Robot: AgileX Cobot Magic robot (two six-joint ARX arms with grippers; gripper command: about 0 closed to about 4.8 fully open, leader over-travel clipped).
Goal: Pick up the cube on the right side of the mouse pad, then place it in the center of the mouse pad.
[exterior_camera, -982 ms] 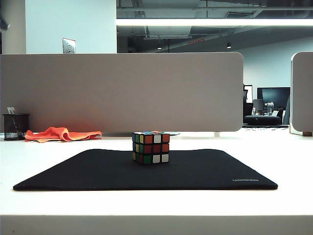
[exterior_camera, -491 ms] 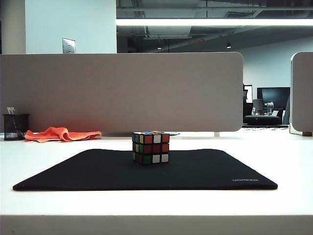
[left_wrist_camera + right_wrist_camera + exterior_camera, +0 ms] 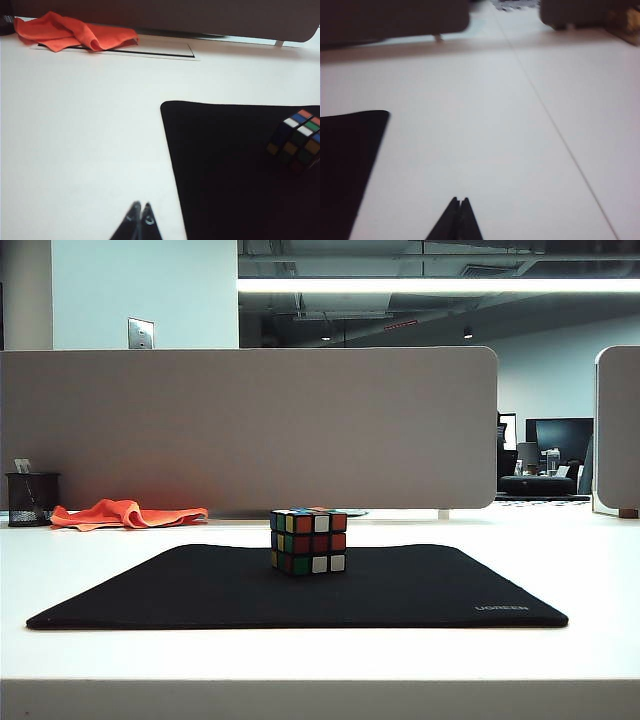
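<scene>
Already the cube (image 3: 308, 541) sits upright near the middle of the mouse pad (image 3: 180, 595), a little toward the far edge in the exterior view, with nothing touching it. We judge the placing done, so what remains is a clean retreat. Neither arm shows in the exterior view. Our left pincer (image 3: 139, 214) is closed and empty, its tips together over bare bench (image 3: 80, 130) just off the pad's edge, well apart from the cube. Our right pincer (image 3: 459, 204) is likewise closed on nothing, over the white bench beyond the pad's other side. To finish well, we should keep both pincers clear of the pad, so no finger drags its edge or nudges the cube off centre. Farther out, an orange cloth (image 3: 125, 513) and a dark pen cup (image 3: 30, 500) lie by the grey divider (image 3: 250, 425), out of our way
</scene>
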